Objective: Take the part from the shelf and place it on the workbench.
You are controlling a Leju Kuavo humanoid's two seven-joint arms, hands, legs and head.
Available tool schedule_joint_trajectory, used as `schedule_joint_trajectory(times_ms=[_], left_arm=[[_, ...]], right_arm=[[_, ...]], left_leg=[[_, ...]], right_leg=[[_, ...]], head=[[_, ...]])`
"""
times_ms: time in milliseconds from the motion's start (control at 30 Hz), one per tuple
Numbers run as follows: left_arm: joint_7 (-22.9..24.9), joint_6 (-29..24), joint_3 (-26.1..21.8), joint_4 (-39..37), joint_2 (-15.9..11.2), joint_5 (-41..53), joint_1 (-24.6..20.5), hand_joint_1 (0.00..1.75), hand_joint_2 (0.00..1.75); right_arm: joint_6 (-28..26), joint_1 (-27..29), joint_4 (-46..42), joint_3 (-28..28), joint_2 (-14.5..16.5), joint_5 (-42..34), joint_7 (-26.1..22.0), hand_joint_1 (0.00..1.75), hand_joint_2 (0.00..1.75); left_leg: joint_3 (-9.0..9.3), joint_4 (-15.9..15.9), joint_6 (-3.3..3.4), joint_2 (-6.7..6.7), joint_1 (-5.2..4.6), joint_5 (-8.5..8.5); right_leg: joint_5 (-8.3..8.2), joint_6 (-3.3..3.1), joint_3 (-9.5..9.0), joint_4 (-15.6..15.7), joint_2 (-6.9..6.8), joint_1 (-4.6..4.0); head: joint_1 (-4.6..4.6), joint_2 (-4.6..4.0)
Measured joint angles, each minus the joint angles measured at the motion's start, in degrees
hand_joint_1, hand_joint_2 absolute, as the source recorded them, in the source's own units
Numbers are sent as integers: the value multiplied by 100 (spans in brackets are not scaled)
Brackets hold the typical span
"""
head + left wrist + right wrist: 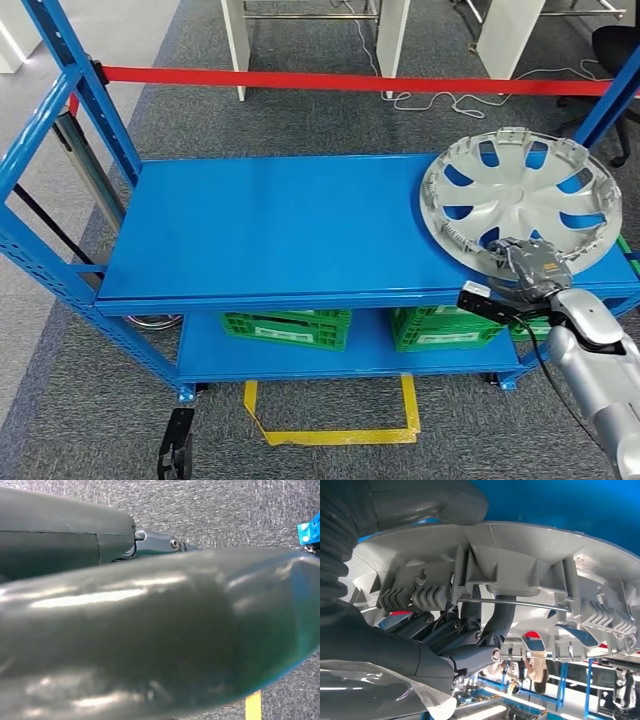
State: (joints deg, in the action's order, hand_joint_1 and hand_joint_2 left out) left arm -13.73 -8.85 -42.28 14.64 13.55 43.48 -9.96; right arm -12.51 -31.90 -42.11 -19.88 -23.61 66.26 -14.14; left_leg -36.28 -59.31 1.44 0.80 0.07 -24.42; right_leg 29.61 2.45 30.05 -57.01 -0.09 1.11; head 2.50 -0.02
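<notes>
A silver wheel cover (521, 195) is held up above the right end of the blue shelf's top board (279, 225), its near rim over the front edge. My right hand (532, 265) grips that near rim. In the right wrist view the dark fingers (471, 640) curl under the ribbed rim of the wheel cover (516, 555) and the thumb lies across its other side. My left hand (175, 450) hangs low near the floor, in front of the shelf's left foot, and how its fingers lie is unclear.
Two green crates (287, 328) (438, 328) stand on the lower board. A red strap (302, 78) runs across behind the shelf between blue uprights. Yellow tape (332, 435) marks the carpet in front. White table legs (392, 35) stand further back.
</notes>
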Motion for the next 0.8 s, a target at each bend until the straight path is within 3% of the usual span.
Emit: schedule_joint_trajectory(times_ms=[500,800], left_arm=[[0,-59,148,2,1,-224,4,0,0],[-56,-73,310,9,-10,-388,37,0,0]], right_arm=[[-17,-25,-225,-281,-78,-43,15,175,175],[-23,-34,-804,-439,-170,-154,-6,175,175]], left_leg=[[-7,0,0,0,0,0],[-10,0,0,0,0,0]], right_leg=[[0,0,5,0,0,0],[1,0,10,0,0,0]], head=[[-1,0],[1,0]])
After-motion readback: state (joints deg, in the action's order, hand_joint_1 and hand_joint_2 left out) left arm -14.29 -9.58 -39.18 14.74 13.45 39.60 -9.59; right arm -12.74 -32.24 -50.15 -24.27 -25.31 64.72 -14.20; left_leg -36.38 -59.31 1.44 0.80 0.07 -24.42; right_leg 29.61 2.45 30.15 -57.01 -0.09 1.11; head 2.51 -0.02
